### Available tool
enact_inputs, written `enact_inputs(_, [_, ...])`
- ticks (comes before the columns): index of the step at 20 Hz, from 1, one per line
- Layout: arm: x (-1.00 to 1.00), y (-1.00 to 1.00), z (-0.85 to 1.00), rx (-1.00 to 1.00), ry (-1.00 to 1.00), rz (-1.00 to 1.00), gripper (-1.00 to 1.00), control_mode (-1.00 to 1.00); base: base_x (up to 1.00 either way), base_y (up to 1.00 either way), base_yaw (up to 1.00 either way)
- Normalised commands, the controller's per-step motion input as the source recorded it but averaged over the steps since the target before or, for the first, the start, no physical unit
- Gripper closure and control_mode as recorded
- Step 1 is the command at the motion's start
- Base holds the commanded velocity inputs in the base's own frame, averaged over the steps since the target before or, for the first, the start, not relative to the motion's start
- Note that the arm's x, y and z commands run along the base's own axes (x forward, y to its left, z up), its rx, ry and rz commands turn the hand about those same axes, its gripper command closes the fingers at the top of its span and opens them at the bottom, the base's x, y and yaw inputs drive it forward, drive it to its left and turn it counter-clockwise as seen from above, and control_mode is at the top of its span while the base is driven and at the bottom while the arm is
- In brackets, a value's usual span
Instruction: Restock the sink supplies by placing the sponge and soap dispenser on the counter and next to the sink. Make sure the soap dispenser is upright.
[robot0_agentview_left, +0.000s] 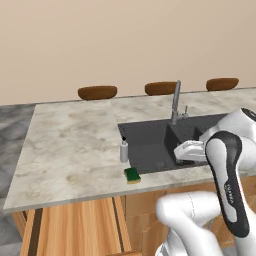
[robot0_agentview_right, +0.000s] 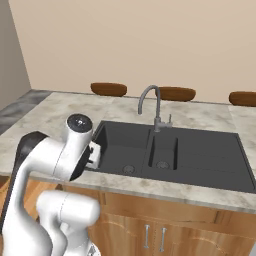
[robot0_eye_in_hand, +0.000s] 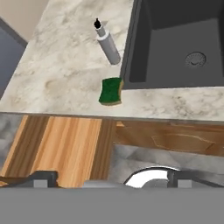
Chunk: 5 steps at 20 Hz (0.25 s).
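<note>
The soap dispenser stands upright on the counter, just left of the sink. The green sponge lies flat in front of it, at the sink's front left corner near the counter edge. In the hand view the soap dispenser and the sponge sit beside the sink, well apart from my gripper. Its fingertips stand wide open with nothing between them. My white hand hovers over the sink's front part, to the right of both things.
A grey metal faucet rises behind the sink basins. Brown stools line the counter's far side. Light wooden cabinets stand below the counter's front edge. Broad bare counter lies left of the sink.
</note>
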Motion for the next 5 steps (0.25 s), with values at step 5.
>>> enact_inputs(5, [-0.51, -0.62, 0.16, 0.0, -0.2, -0.03, -1.0, -1.0, 0.0, 0.0, 0.0])
